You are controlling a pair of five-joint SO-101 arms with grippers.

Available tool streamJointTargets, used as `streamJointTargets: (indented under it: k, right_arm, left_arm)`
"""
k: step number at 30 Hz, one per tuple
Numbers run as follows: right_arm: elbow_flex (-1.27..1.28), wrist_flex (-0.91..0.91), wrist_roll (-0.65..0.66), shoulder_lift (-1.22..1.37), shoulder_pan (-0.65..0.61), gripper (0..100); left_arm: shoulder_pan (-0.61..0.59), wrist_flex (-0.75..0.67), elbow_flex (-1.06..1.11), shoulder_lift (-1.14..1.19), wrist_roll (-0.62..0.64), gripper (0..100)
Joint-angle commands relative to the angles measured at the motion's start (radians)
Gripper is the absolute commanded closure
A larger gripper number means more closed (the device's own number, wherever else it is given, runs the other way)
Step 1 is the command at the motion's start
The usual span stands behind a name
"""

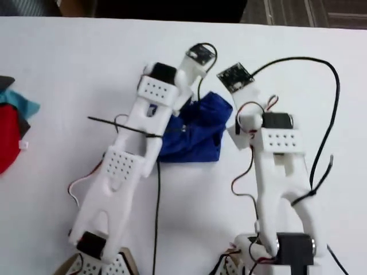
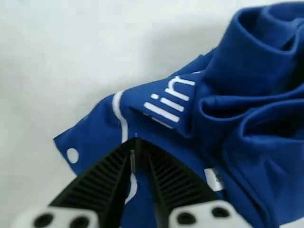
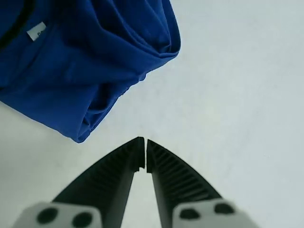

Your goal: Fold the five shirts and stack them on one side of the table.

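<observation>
High view, left to right: a red shirt lies at the edge of the table, well apart from the crumpled blue shirt between the arms. Left gripper: jaws closed, tips over the blue cloth. Right gripper: jaws closed above bare table just beside it. Risk: closed jaws would likely drag and bunch the shirt rather than grasp a hem.

The blue shirt beneath the left claw is soft, matt cloth, deeply creased, with smooth white print on it. Both claws are matt black plastic, ribbed along their inner faces. The counter ahead of the right claw is smooth, matt white.
</observation>
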Motion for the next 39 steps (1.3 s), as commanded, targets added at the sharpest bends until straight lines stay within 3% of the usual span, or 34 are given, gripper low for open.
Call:
streamJointTargets:
  k: [1, 10, 18, 25, 32, 39]
  right_arm:
    - [-0.060, 0.013, -0.008, 0.024, 0.027, 97.8]
    - [-0.006, 0.013, -0.051, 0.022, 0.116, 97.8]
    - [0.011, 0.013, -0.054, 0.022, 0.137, 97.8]
    - [-0.041, -0.058, -0.087, 0.047, 0.130, 97.8]
    - [-0.446, 0.113, -0.135, 0.329, -0.047, 97.8]
    - [-0.781, 0.176, -0.135, 0.625, -0.226, 97.8]
  left_arm:
    - [0.021, -0.021, -0.019, -0.009, 0.006, 97]
    - [0.049, -0.163, -0.012, -0.008, 0.012, 97]
    - [-0.028, -0.262, -0.021, -0.018, 0.219, 97]
    - [-0.115, -0.127, -0.157, -0.017, 0.218, 97]
    - [-0.276, 0.069, -0.274, -0.011, 0.140, 97]
    - [-0.450, 0.091, -0.239, -0.008, 0.084, 97]
